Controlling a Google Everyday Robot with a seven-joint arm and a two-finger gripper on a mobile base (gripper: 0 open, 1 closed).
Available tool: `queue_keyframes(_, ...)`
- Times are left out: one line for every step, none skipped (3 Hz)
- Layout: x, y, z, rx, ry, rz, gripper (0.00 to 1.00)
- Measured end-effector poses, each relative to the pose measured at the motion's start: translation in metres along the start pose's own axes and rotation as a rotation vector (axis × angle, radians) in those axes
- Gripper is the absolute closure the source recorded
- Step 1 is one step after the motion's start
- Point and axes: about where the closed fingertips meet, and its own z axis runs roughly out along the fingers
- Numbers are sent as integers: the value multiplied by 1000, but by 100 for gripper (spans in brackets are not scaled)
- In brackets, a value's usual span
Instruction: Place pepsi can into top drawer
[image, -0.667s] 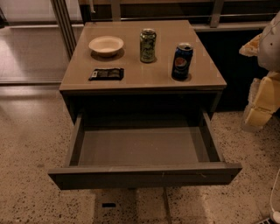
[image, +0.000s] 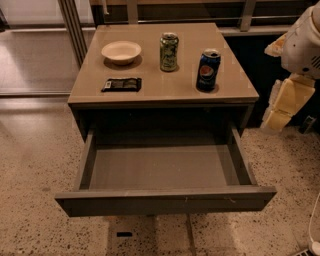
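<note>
The gripper is seen off the counter's right edge, touching nothing; whether it is open cannot be told. The pepsi can is stood upright at the counter's right, beside a green can. The top drawer is pulled open below.

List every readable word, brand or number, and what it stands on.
No text can be read anywhere.
pepsi can: round logo only, lettering blurred.
green can: print blurred.
black packet: print blurred.
gripper, at the picture's right edge: no markings visible.
</note>
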Motion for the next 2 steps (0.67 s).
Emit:
queue_keyframes(-8,-46,27,56,-56,22,0)
queue_keyframes(-19,-98,51,113,-125,57,0)
